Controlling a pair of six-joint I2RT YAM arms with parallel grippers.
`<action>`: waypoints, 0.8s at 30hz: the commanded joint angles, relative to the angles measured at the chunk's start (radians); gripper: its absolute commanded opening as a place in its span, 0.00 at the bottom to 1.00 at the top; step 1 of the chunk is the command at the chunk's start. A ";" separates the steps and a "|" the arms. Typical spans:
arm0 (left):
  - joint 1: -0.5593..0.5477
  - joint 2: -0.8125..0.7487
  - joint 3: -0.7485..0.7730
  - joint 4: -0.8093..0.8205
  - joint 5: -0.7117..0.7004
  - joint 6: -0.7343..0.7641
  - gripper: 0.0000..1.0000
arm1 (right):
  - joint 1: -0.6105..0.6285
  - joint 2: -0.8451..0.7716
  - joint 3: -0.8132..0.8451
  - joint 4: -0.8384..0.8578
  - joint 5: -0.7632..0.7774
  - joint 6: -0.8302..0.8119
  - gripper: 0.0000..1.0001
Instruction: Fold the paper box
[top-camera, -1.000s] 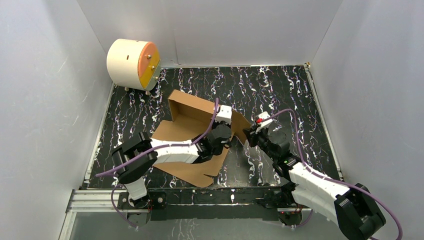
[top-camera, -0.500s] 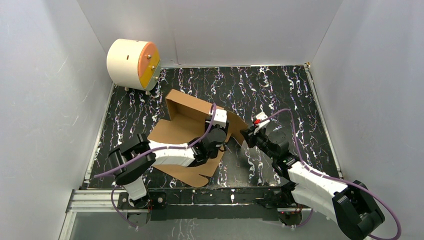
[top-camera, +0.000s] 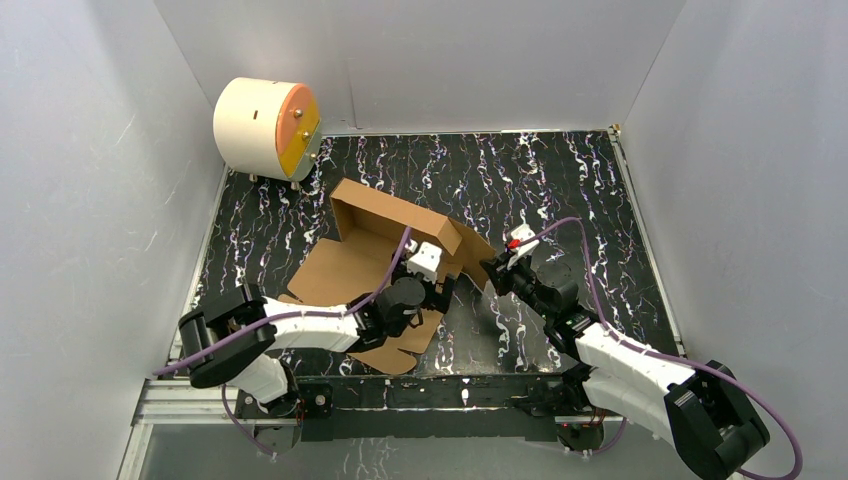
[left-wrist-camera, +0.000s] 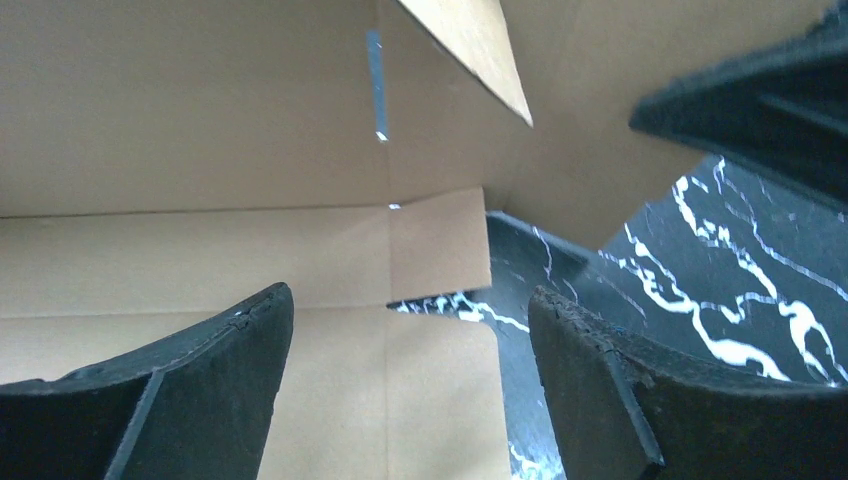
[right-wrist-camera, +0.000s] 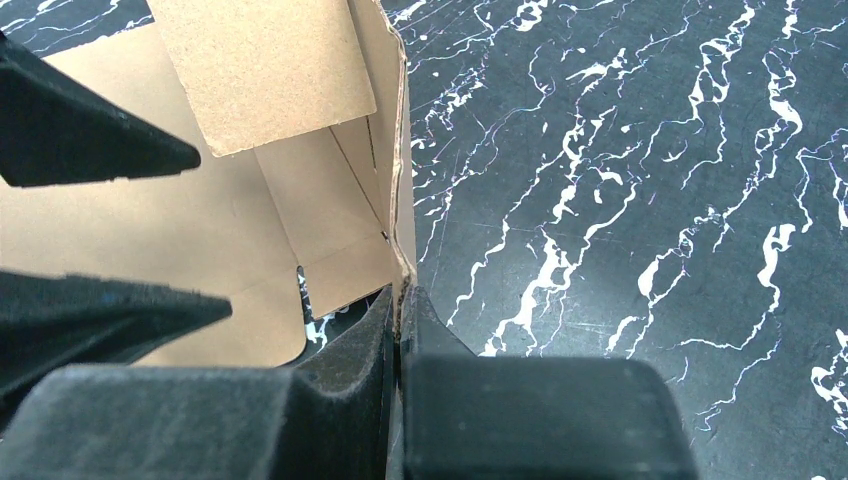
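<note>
Paper box (top-camera: 340, 270): left end effector (left-wrist-camera: 408, 295) opened, pulled back.

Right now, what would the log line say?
left jaws: open, near box | right jaws: shut on box edge | box: partly folded

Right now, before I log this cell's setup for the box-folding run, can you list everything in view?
paper box: one, brown cardboard, partly folded, mid-table; far wall upright, near flaps lying flat.
cylinder: one, cream with an orange face, far left corner.
table: one, black with white marbling, under everything.
walls: three, white, on the left, far and right sides.
left arm: one, white and black, reaching from the near left over the flat cardboard.
right arm: one, white and black, reaching from the near right.
left gripper: one, black, open and empty, above the box's near part.
right gripper: one, black, shut on the box's right edge.
</note>
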 joint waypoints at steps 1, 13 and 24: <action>-0.010 -0.004 -0.021 0.023 0.061 -0.006 0.86 | 0.000 0.002 0.000 0.054 -0.019 -0.006 0.07; -0.019 0.252 0.044 0.224 -0.032 0.022 0.91 | 0.000 0.021 -0.002 0.065 -0.029 -0.006 0.07; -0.020 0.387 0.083 0.376 -0.203 0.116 0.91 | -0.001 0.032 -0.002 0.072 -0.040 -0.008 0.07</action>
